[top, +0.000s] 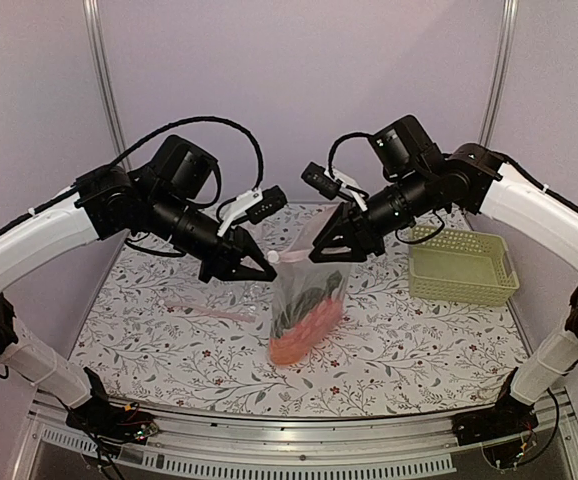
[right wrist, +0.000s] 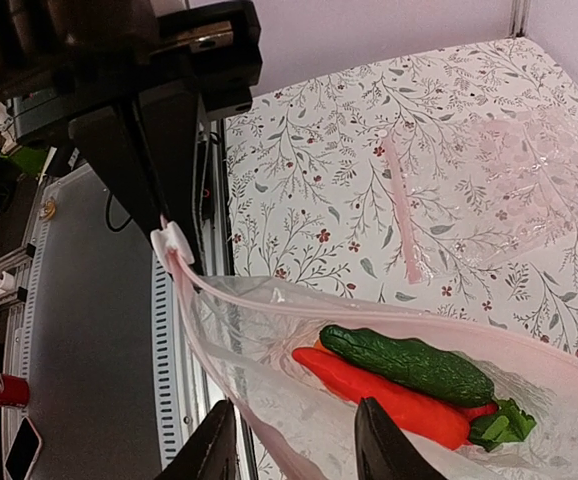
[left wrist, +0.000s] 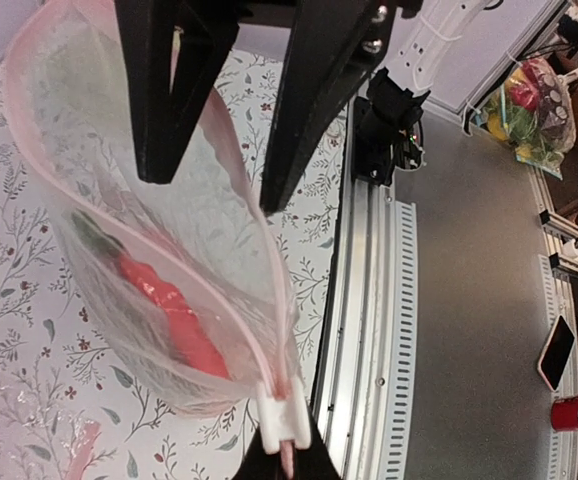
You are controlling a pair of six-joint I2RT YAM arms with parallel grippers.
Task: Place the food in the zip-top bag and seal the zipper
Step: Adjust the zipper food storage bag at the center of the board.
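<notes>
Pinching zipper end: left hand; right hand spread astride zip-top bag rim.

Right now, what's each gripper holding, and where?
Left gripper pinches the bag's zipper slider. Right gripper holds nothing: jaws apart astride the bag rim.

- We see the zip-top bag standing between our left gripper and right gripper.
- Green and orange food lies inside.
- A pale basket sits far right.
</notes>
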